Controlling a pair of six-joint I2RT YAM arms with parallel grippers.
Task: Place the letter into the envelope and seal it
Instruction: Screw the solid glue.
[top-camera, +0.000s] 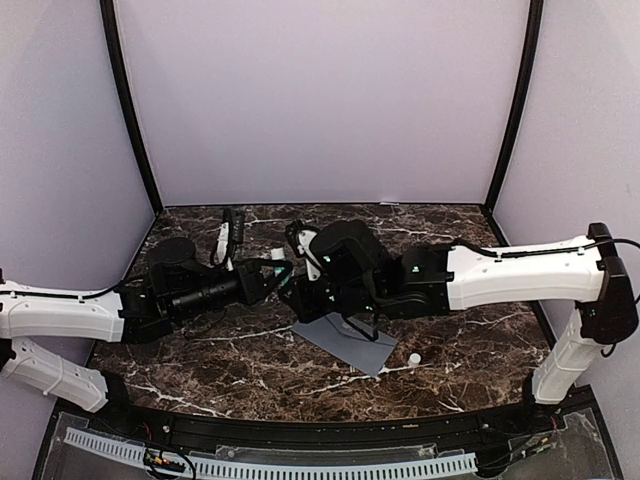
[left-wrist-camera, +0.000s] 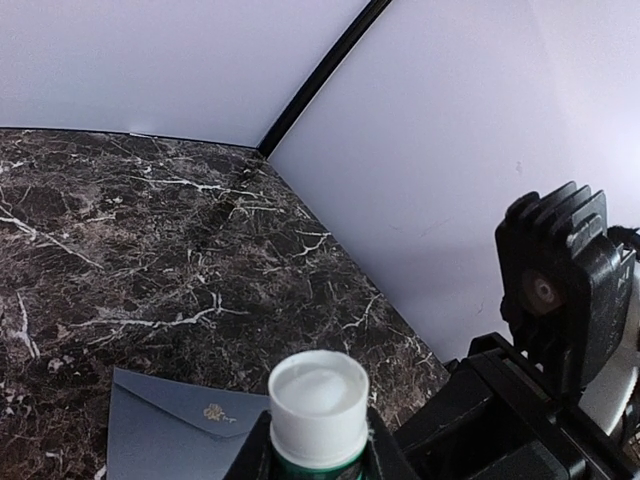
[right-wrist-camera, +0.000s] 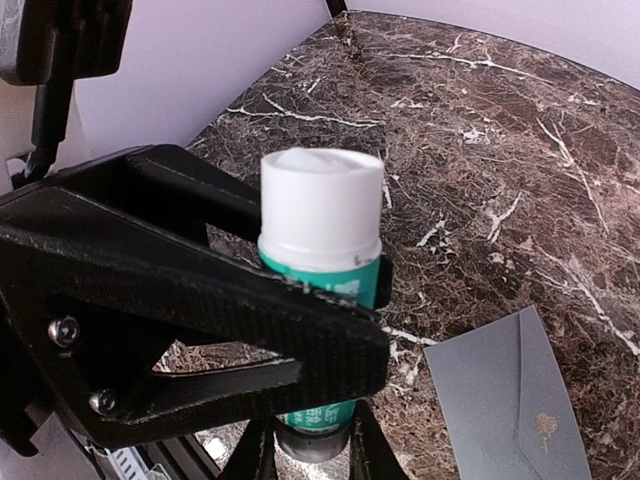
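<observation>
The envelope (top-camera: 345, 342) lies flat on the dark marble table (top-camera: 200, 370), in the lower middle of the top view, and neither of my grippers touches it. It is slate-grey. In both wrist views its pointed flap lies down, with a small gold mark (right-wrist-camera: 545, 425) near the tip. The letter I cannot see anywhere, so I judge it is already inside. Whether the flap is already stuck, the pictures do not tell. What is left, I think, is the sealing.

For this I hold a glue stick (right-wrist-camera: 322, 230) above the table, up and left of the envelope in the top view. My left gripper (left-wrist-camera: 318, 458) is closed narrow around its green body, and my right gripper (right-wrist-camera: 312, 458) pinches its base from below. The white top of the stick is bare, and a small white cap (top-camera: 414, 358) sits just beside the envelope's right corner.
</observation>
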